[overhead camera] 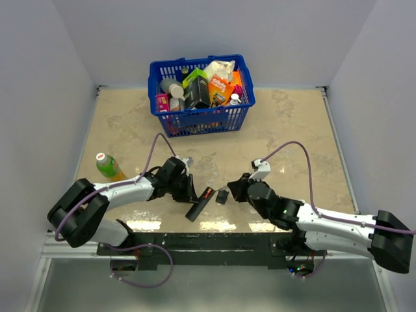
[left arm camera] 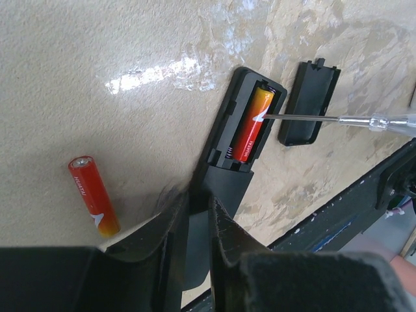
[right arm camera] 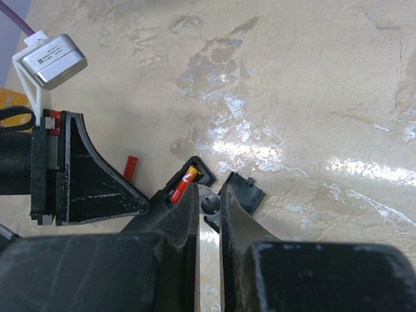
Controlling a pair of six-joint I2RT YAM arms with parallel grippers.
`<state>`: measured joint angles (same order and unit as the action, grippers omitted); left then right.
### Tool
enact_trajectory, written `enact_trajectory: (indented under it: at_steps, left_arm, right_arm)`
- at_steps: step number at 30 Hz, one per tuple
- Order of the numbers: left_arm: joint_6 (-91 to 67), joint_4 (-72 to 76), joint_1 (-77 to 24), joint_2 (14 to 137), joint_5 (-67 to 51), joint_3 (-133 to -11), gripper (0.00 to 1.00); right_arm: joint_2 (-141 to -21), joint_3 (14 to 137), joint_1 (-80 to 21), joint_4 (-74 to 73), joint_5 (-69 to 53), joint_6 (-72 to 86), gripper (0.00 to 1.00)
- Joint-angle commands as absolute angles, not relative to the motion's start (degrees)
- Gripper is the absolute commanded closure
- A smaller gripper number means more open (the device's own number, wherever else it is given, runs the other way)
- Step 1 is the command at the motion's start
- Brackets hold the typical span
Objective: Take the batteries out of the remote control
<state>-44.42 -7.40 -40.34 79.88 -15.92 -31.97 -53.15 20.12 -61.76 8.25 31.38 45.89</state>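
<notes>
Top: my left pincer [overhead camera: 188, 192] clamped on black remote [overhead camera: 200, 203], near end; right pincer [overhead camera: 235, 188] nearer its open end.
Left wrist: seated battery [left arm camera: 252, 127], glossy red cylinder, lies along remote; steel screwdriver [left arm camera: 325, 119] tip touches it from right; loose battery [left arm camera: 94, 195] on table [left arm camera: 97, 78], left.
Right wrist: right pincer clamped on screwdriver, aimed at seated battery.

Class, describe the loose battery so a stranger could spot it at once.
On the beige table, find the black remote control held in the left gripper. The loose battery lies on the tabletop beside it, opposite the detached black cover. Unlike the other battery, it is outside the compartment.
</notes>
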Motion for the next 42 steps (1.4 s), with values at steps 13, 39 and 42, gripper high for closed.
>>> enact_trajectory:
  at_steps: [13, 39, 42]
  left_arm:
    - [-45.62, -5.1, -41.22, 81.56, -14.85, -31.29, 0.78]
    - [-46.14, -4.22, -41.48, 82.27, -13.89, -30.76, 0.78]
    - [-46.41, -4.13, -41.66, 81.92, -13.89, -30.59, 0.78]
  right_arm:
    - [-50.71, 14.94, -59.24, 17.05, 24.88, 52.47, 1.0]
    - [-47.99, 10.28, -58.01, 24.96, 18.55, 61.08, 1.0]
    - [-48.25, 11.34, -57.92, 24.43, 18.19, 60.73, 1.0]
